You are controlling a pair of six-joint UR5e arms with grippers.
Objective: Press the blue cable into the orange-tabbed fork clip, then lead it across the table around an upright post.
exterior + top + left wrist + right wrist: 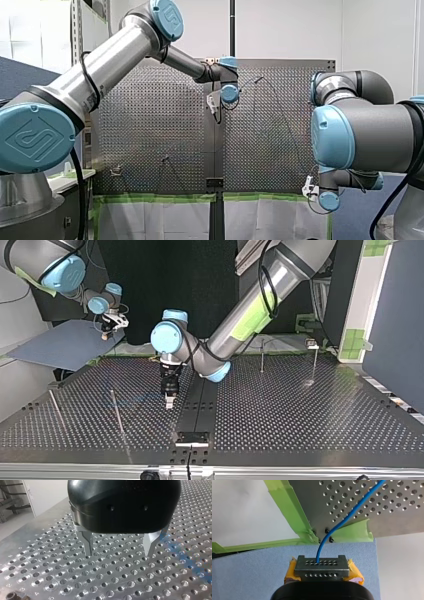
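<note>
My right gripper (322, 568), with yellow pads, is shut on the end of the blue cable (342, 522). It hangs off the table's corner over a blue-grey board. From there the cable runs up onto the perforated table (387, 510). My left gripper (119, 553) points straight down, its metal fingers open and their tips just above the plate, nothing between them. A blurred blue streak of cable (172, 547) lies beside one finger. In the top view my left gripper (170, 401) stands near the table's middle. A small clip (311, 343) stands far right, its colour too small to tell.
An upright post (261, 355) stands beside the clip. Two thin rods (117, 412) lean at the top view's near left. A black strip (200, 400) runs down the table's middle. Green tape (287, 507) lines the table's edge by my right gripper (106, 332).
</note>
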